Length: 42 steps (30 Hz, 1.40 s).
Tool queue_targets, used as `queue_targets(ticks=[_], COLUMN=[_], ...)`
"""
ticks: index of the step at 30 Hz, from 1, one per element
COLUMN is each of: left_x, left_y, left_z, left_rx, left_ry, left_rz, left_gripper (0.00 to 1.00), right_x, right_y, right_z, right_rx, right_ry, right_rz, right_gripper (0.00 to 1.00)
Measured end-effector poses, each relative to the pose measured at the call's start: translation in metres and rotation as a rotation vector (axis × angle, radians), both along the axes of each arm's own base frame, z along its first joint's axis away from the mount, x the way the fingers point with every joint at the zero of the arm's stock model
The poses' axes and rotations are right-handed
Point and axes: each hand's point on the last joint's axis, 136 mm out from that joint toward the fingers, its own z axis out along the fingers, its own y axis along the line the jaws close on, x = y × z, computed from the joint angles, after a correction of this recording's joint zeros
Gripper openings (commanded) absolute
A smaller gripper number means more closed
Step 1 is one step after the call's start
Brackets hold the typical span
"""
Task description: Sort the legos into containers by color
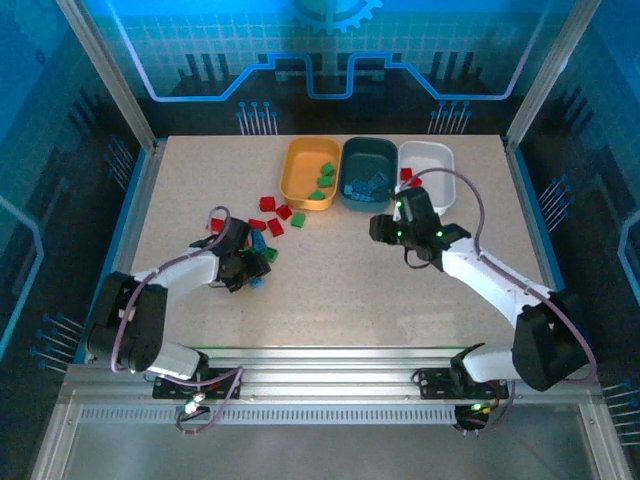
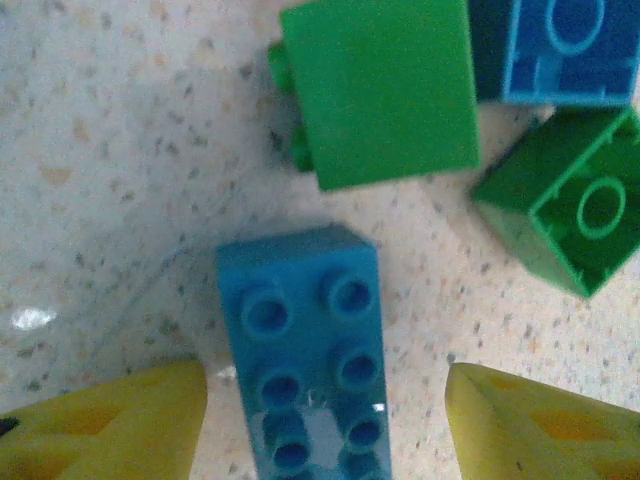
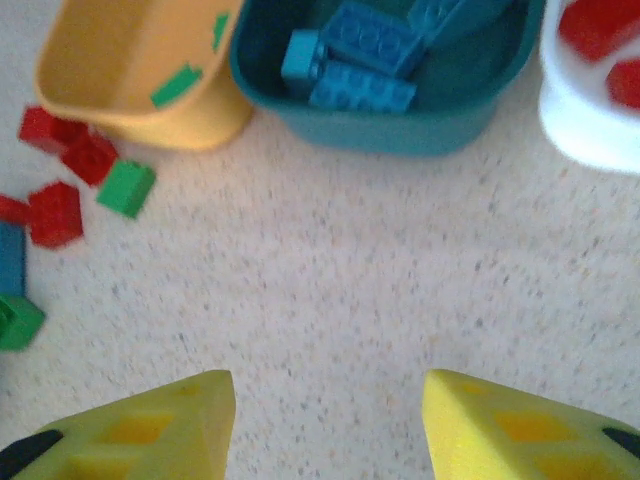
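Two claws work this pale speckled counter, and the nearer one is the left claw. Its yellow fingers stand spread to either side of a long blue studded plastic brick that lies studs-up on the counter. A strip of counter shows on each side, so nothing is pinched yet. Straddling the brick across its narrow width looks like the set-up for a squeeze.

Just beyond it lie a green plastic brick on its side, a second green brick showing its hollow underside and another blue brick, near enough that a sloppy grab could nudge them.

Farther out, the right claw hangs over bare counter, spread and holding nothing, and points toward the bins. Loose red plastic bricks lie between the left arm's pile and the bins.

At the far edge three shallow plastic bins sit side by side: the orange-yellow bin with green bricks, the dark teal bin with blue ones, and the white bin with red. By that scheme the straddled brick belongs in the teal bin, and a good share of the sorting looks undone.
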Motion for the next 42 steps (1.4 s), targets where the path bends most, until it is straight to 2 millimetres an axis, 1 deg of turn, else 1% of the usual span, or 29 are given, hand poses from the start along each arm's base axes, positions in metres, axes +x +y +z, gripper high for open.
queue_targets(ticks=[2, 5, 6, 8, 11, 15, 17, 19, 22, 24, 27, 28, 30, 31, 33, 37, 39, 42], left_x=[0.002, 0.001, -0.001, -0.002, -0.002, -0.004, -0.007, -0.009, -0.002, 0.008, 0.022, 0.026, 0.04, 0.047, 0.067, 0.1, 0.12, 0.146], left_y=[0.002, 0.006, 0.008, 0.01, 0.01, 0.007, 0.002, -0.008, -0.029, -0.047, -0.074, -0.081, -0.099, -0.107, -0.131, -0.18, -0.205, -0.233], left_z=[-0.003, -0.006, -0.007, -0.008, -0.006, -0.003, 0.004, 0.017, 0.048, 0.075, 0.109, 0.117, 0.131, 0.135, 0.141, 0.143, 0.145, 0.15], left_rx=[0.023, 0.059, 0.071, 0.089, 0.1, 0.111, 0.114, 0.115, 0.11, 0.097, 0.059, 0.049, 0.027, 0.018, -0.008, -0.053, -0.083, -0.115], left_ry=[0.009, 0.035, 0.046, 0.058, 0.061, 0.052, 0.036, 0.015, -0.053, -0.124, -0.213, -0.229, -0.258, -0.267, -0.278, -0.286, -0.302, -0.337], left_rz=[-0.006, -0.01, -0.012, -0.018, -0.026, -0.04, -0.061, -0.095, -0.151, -0.188, -0.233, -0.243, -0.266, -0.273, -0.302, -0.376, -0.408, -0.449], left_gripper=[0.55, 0.43, 0.39, 0.33, 0.26, 0.25, 0.25, 0.25, 0.25, 0.25, 0.25, 0.24, 0.24, 0.24, 0.24, 0.23, 0.23, 0.23], right_x=[-0.015, -0.033, -0.037, -0.041, -0.042, -0.04, -0.038, -0.038, -0.036, -0.035, -0.035, -0.035, -0.036, -0.036, -0.036, -0.034, -0.033, -0.032], right_y=[0.01, 0.021, 0.021, 0.017, 0.01, 0.002, -0.001, -0.003, -0.006, -0.008, -0.012, -0.012, -0.014, -0.015, -0.018, -0.028, -0.038, -0.054], right_z=[-0.017, -0.033, -0.037, -0.04, -0.038, -0.028, -0.021, -0.017, -0.016, -0.017, -0.019, -0.02, -0.021, -0.023, -0.025, -0.026, -0.026, -0.029], right_rx=[-0.017, -0.026, -0.021, -0.02, -0.011, -0.003, 0.007, 0.012, 0.009, 0.004, -0.002, -0.001, -0.001, -0.003, -0.005, 0.007, 0.021, 0.051], right_ry=[0.027, 0.038, 0.032, 0.02, -0.009, -0.06, -0.086, -0.102, -0.113, -0.115, -0.115, -0.112, -0.11, -0.108, -0.104, -0.1, -0.099, -0.094], right_rz=[0.031, 0.065, 0.066, 0.048, 0.01, -0.037, -0.057, -0.069, -0.085, -0.096, -0.11, -0.113, -0.119, -0.124, -0.134, -0.173, -0.212, -0.28], right_gripper=[0.52, 0.52, 0.52, 0.52, 0.52, 0.53, 0.54, 0.54, 0.54, 0.54, 0.54, 0.54, 0.53, 0.54, 0.54, 0.54, 0.54, 0.54])
